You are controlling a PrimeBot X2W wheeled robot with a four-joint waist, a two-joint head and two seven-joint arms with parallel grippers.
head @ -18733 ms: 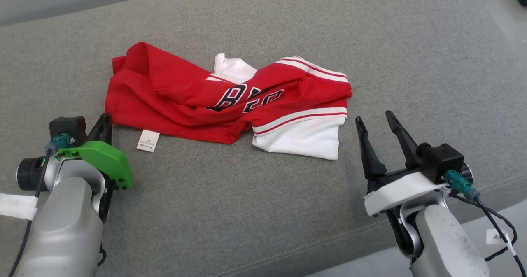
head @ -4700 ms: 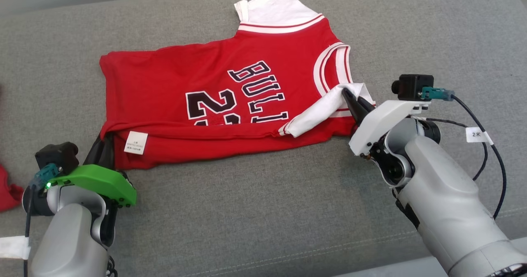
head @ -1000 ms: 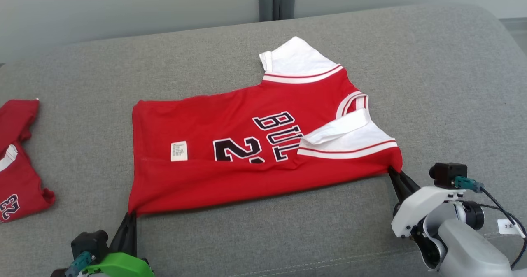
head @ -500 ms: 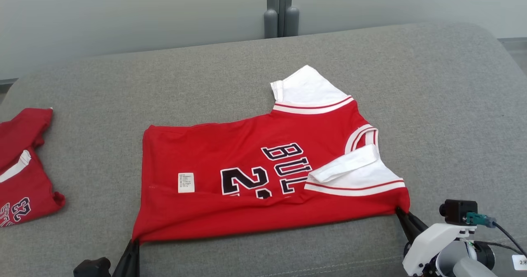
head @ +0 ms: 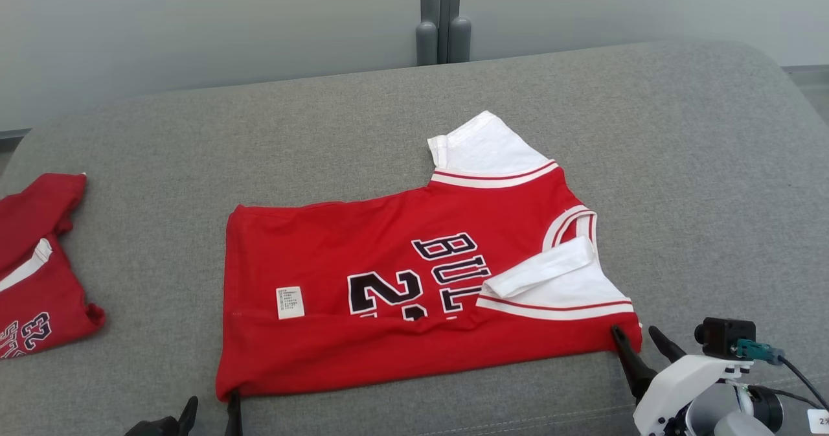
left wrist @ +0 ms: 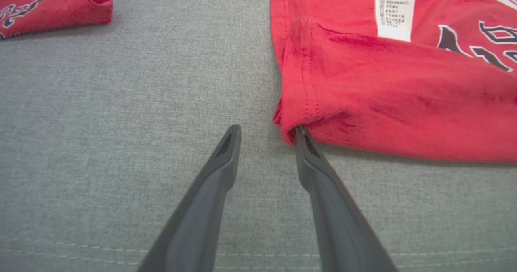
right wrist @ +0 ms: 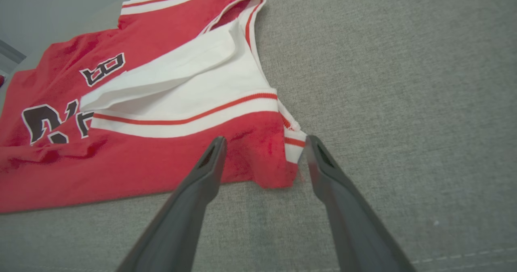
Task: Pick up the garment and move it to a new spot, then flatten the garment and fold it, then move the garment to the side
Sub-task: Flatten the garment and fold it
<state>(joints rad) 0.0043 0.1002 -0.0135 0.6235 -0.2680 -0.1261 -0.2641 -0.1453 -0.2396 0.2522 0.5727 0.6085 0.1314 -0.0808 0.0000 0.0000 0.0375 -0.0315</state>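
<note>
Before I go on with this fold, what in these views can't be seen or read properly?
- Head view: left gripper cut off by the bottom edge.
- Head view: jersey lettering partly covered by its folded white sleeve and turned-up lower edge.
- Left wrist view: care label print too small to read.
- Head view: second red garment cut off by the left edge.

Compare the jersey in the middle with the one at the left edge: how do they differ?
The middle jersey lies spread out, near edge folded over; the left jersey is rumpled and cut off by the frame. The left gripper and right gripper stand open at the middle jersey's near corners; the left jersey lies apart from both. Both: red, white trim, dark numbers, on the grey cushion.
</note>
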